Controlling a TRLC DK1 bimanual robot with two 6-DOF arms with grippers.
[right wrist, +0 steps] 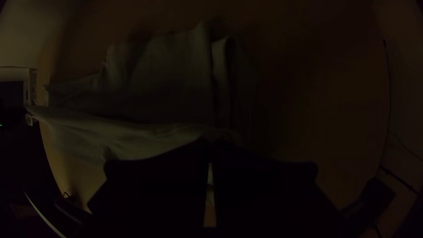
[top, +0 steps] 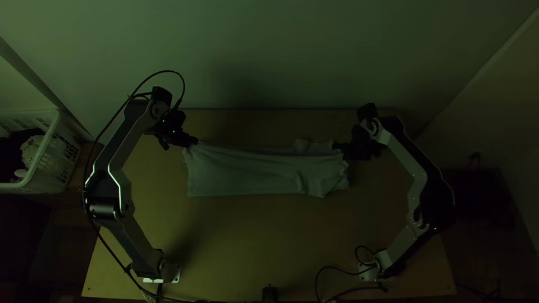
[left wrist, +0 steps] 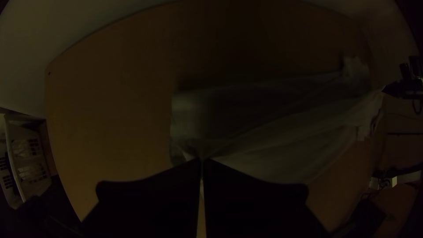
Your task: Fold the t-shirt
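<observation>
The pale t-shirt (top: 247,171) lies as a long strip across the table's upper middle, with layers overlapping and loose folds at its right end. My left gripper (top: 194,140) is at its upper left corner; in the left wrist view that gripper (left wrist: 202,161) is shut on the shirt's edge (left wrist: 220,145). At the strip's right end, near the upper edge, stands my right gripper (top: 338,149). Seen from the right wrist, the right gripper (right wrist: 210,143) is shut on the cloth (right wrist: 167,132), which stretches in a raised ridge between both grippers.
A white basket (top: 42,163) with cloth inside stands beyond the table's left edge. Bare table (top: 252,241) extends between the shirt and the arms' bases. Black cables (top: 337,269) lie by the right base, and a wall rises behind the table's far edge.
</observation>
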